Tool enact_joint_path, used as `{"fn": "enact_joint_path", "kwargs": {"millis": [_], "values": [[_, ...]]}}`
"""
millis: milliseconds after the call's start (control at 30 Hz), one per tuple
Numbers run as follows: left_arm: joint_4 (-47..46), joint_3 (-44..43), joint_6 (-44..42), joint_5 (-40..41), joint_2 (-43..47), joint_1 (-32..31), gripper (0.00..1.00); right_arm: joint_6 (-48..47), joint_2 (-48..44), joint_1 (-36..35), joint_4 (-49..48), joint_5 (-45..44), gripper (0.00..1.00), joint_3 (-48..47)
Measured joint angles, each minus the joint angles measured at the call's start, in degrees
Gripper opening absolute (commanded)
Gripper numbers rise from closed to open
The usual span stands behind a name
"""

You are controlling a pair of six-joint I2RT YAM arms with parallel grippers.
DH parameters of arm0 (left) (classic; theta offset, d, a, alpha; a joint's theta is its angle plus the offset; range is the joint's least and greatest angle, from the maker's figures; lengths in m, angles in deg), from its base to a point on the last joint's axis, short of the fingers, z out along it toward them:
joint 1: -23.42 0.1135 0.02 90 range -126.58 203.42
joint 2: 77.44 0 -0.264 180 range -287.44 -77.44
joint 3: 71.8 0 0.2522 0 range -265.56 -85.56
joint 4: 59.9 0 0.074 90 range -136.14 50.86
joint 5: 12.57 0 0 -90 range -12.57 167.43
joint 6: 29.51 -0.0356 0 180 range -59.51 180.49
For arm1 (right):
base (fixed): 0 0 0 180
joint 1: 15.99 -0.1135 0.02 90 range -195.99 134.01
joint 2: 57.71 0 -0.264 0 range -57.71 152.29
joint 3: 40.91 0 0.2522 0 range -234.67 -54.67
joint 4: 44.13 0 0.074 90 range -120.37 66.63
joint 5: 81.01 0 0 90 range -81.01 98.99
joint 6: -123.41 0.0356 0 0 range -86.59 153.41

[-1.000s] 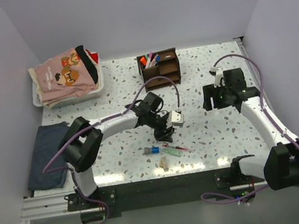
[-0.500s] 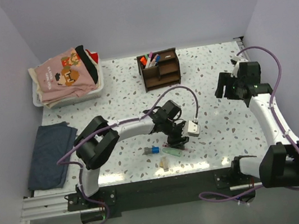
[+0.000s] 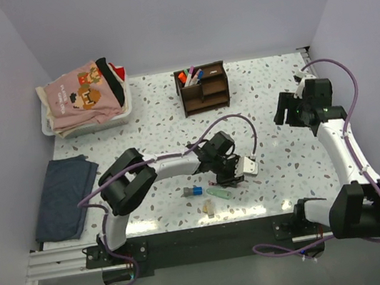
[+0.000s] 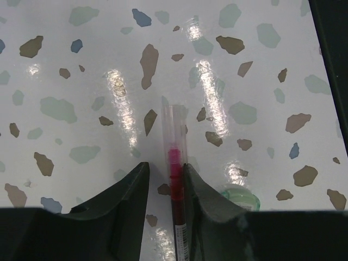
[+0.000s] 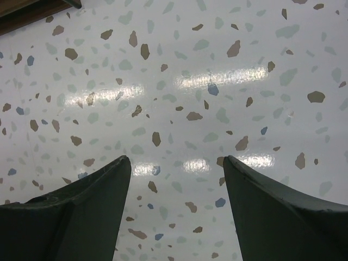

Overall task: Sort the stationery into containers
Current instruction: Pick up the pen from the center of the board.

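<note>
A pink pen point(image 4: 175, 163) lies on the speckled table between my left gripper's fingers point(image 4: 165, 165), touching the right finger, with a small gap to the left one. The jaws stand narrowly open around it. In the top view the left gripper point(image 3: 230, 177) is low over the table's front middle. A mint green marker point(image 3: 218, 193) lies just beside it and shows in the left wrist view point(image 4: 241, 197). A blue-capped pen point(image 3: 193, 191) and a beige pen point(image 3: 207, 210) lie nearby. The dark brown organizer point(image 3: 203, 88) holds several pens. My right gripper point(image 5: 176, 163) is open and empty at the right point(image 3: 290, 109).
A white tray point(image 3: 50, 125) piled with folded clothes stands at the back left. A dark blue cloth point(image 3: 61, 195) lies at the left edge. The table's dark front edge runs close in front of the pens.
My left gripper has moved right and toward the front, coming down around the pink pen. My right arm swung back and to the right, then stayed still.
</note>
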Motion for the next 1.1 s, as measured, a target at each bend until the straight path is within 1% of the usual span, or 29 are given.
{"fn": "enact_joint_path", "kwargs": {"millis": [300, 467, 533, 633, 667, 733, 767, 867, 933, 1100], "values": [[-6.3, 3.8, -0.2, 1.2, 1.0, -0.2, 0.26, -0.5, 0.0, 0.0, 0.5, 0.0, 0.72, 0.0], [-7.7, 4.7, 0.1, 2.1, 1.3, -0.3, 0.26, -0.5, 0.0, 0.1, 0.9, 0.0, 0.72, 0.0], [-7.5, 4.2, 0.2, 2.5, 1.0, -0.5, 0.25, -0.5, 0.1, 0.1, 1.0, 0.0, 0.72, 0.0], [-6.5, 1.6, 0.3, 2.5, -0.9, -0.5, 0.17, -0.5, 0.6, 0.1, 1.1, 0.0, 0.72, 0.0], [-6.4, 0.9, 0.4, 2.3, -1.4, -0.5, 0.10, -0.5, 0.9, 0.1, 1.1, 0.0, 0.72, 0.0], [-5.9, 0.0, 0.5, 1.9, -2.0, -0.5, 0.00, -0.5, 1.8, 0.1, 1.2, 0.0, 0.71, 0.0], [-5.6, -0.3, 0.5, 1.8, -2.0, -0.3, 0.00, -0.5, 2.1, 0.1, 1.2, 0.0, 0.71, 0.0], [-3.4, -1.8, 0.5, 0.4, -2.5, 0.3, 0.00, -0.5, 3.1, 0.2, 1.5, 0.0, 0.71, -0.2], [-0.4, -3.3, -0.1, -0.5, -2.6, 1.3, 0.00, -0.5, 3.8, 0.3, 1.9, 0.0, 0.70, -0.9], [14.2, -11.4, -3.1, -3.9, -4.0, 7.0, 0.00, -0.7, 5.4, 0.3, 2.3, 0.0, 0.70, -3.5]]}}
